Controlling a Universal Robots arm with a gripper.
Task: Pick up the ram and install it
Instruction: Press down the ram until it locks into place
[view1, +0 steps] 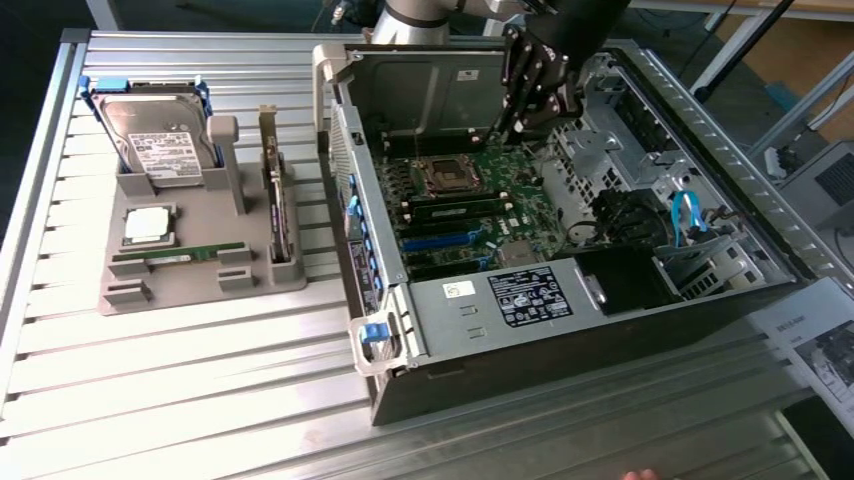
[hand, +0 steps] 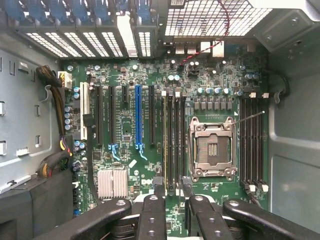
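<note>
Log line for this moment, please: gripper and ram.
gripper: open, empty, above motherboard | ram: lying in grey holder, away from gripper | install: not done

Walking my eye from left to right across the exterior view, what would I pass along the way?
ram → upright expansion card → processor socket → gripper → blue cable

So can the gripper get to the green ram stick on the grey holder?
Probably yes. The ram lies uncovered on the holder, nothing above it. The gripper hangs inside the computer case, so it must travel across.
</note>
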